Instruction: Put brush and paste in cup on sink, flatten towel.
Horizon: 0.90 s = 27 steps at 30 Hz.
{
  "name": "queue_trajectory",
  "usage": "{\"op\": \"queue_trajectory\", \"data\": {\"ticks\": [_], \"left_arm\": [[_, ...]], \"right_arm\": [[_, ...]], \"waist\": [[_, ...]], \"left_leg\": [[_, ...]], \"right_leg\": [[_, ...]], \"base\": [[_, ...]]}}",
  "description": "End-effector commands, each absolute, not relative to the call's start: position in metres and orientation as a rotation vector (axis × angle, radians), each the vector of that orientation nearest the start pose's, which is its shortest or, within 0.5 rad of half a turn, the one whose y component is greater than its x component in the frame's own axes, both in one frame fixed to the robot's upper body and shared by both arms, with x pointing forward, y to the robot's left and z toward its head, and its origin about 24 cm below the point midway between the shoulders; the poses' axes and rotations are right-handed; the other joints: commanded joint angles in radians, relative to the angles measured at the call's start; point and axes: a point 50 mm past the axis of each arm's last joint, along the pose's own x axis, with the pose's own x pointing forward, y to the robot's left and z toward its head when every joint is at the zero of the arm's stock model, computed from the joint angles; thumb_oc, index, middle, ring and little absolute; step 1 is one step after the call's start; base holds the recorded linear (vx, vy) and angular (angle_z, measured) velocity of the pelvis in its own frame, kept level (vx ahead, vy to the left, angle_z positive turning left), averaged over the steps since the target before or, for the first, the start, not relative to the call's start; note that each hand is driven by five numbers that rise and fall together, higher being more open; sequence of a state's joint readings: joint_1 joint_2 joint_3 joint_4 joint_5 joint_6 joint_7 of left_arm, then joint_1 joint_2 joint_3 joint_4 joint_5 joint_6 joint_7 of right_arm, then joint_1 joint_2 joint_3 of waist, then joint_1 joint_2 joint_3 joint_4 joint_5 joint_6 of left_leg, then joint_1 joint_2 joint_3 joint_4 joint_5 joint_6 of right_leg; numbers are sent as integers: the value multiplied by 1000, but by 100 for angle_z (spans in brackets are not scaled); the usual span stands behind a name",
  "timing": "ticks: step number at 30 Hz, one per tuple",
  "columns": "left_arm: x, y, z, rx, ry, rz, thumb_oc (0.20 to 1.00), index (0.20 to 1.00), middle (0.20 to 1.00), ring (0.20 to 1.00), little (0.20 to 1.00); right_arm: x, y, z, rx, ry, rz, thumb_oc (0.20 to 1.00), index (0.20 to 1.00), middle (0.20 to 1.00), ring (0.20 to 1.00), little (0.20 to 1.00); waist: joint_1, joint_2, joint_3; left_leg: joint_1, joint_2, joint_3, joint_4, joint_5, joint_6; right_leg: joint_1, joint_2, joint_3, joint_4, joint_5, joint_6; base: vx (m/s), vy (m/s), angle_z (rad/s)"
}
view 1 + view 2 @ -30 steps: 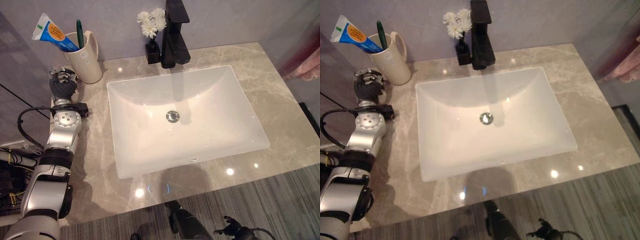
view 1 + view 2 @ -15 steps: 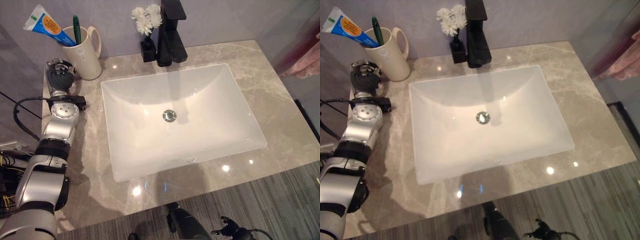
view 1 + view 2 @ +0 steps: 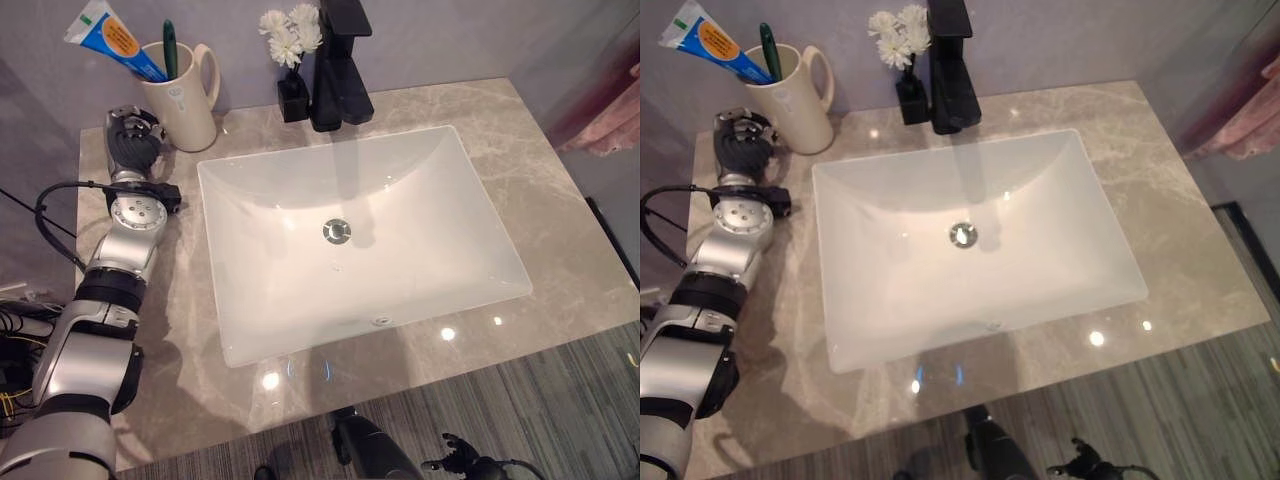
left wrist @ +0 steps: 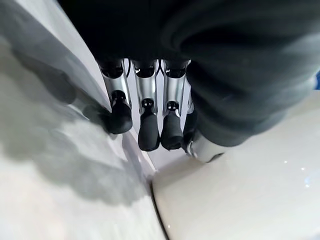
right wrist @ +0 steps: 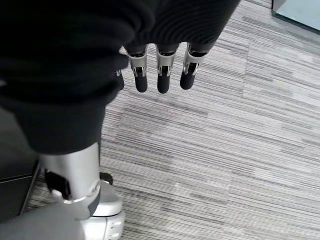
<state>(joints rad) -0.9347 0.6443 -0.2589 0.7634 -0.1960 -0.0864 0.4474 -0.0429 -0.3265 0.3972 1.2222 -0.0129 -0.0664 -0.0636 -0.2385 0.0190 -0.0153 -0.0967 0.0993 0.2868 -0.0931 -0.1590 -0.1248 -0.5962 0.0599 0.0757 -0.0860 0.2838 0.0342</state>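
Note:
A cream cup (image 3: 187, 98) stands at the counter's back left corner, with a blue and white paste tube (image 3: 110, 36) and a green brush (image 3: 168, 62) upright in it. My left hand (image 3: 132, 150) is pushing the cup to the right from just left of its base, fingers (image 4: 148, 125) relaxed and holding nothing; the cup's wall (image 4: 240, 200) shows close beside them. My right hand (image 5: 160, 75) hangs open over the striped floor, below the counter's front edge (image 3: 462, 465). A pink towel (image 3: 612, 128) shows at the far right edge.
A white rectangular sink (image 3: 420, 165) fills the middle of the marble counter (image 3: 560, 200). A black faucet (image 3: 340, 70) and a small black vase of white flowers (image 3: 290, 40) stand behind it.
The head camera has shifted, and the cup has slid right along the counter. My left hand stays beside the cup; the brush and paste remain in it.

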Motion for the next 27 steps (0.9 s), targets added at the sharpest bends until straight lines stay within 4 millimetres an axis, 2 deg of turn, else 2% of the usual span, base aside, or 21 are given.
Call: {"op": "queue_trajectory", "data": {"ticks": [1, 6, 13, 18, 23, 25, 26, 27], "left_arm": [[389, 241, 212, 465, -351, 428, 200, 200, 200, 200, 200], [389, 240, 212, 471, -353, 426, 200, 200, 200, 200, 200], [388, 255, 204, 490, -302, 518, 200, 200, 200, 200, 200], [380, 252, 203, 523, -351, 530, 200, 200, 200, 200, 200], [354, 267, 189, 464, -403, 593, 200, 200, 200, 200, 200], [334, 275, 171, 427, -406, 609, 200, 200, 200, 200, 200], [334, 275, 171, 427, -405, 609, 200, 200, 200, 200, 200], [325, 281, 168, 511, -417, 613, 200, 200, 200, 200, 200]], "right_arm": [[116, -251, -148, -574, 1101, 90, 1000, 1000, 1000, 1000, 1000], [113, -255, -148, -586, 1114, 74, 1000, 1000, 1000, 1000, 1000], [106, -260, -149, -613, 1141, 70, 1000, 1000, 1000, 1000, 1000], [105, -259, -150, -611, 1146, 65, 1000, 1000, 1000, 1000, 1000], [110, -256, -149, -579, 1130, 47, 1000, 1000, 1000, 1000, 1000], [107, -258, -150, -567, 1141, 33, 1000, 1000, 1000, 1000, 1000], [107, -258, -150, -568, 1141, 34, 1000, 1000, 1000, 1000, 1000], [106, -259, -150, -562, 1147, 24, 1000, 1000, 1000, 1000, 1000]], "waist": [[-45, -9, 48], [-44, -5, 47], [-41, -8, 41], [-27, -10, 45], [4, -26, 49], [22, -32, 47], [21, -32, 47], [35, -28, 48]], "left_leg": [[115, -23, -44, 6, 80, -15], [117, -24, -45, 6, 74, -14], [125, -29, -42, 6, 59, -10], [131, -33, -58, 6, 51, -5], [138, -43, -76, 6, 36, 5], [151, -48, -96, 6, 29, 12], [151, -48, -96, 6, 30, 12], [161, -44, -102, 6, 19, 14]], "right_leg": [[-13, -6, -3, 2, -6, 102], [-15, -11, -4, 3, -5, 103], [-11, -17, -13, 3, 1, 108], [-3, -33, -27, 4, 1, 110], [10, -51, -44, 4, 6, 116], [32, -69, -62, 5, 5, 118], [32, -69, -62, 5, 5, 118], [47, -70, -69, 8, -1, 119]], "base": [[0, 0, 0], [-2, -4, -2], [0, 0, 0], [-5, 2, 1], [-40, 18, 1], [-49, 38, 8], [-16, 43, 12], [-7, 32, 27]]}}
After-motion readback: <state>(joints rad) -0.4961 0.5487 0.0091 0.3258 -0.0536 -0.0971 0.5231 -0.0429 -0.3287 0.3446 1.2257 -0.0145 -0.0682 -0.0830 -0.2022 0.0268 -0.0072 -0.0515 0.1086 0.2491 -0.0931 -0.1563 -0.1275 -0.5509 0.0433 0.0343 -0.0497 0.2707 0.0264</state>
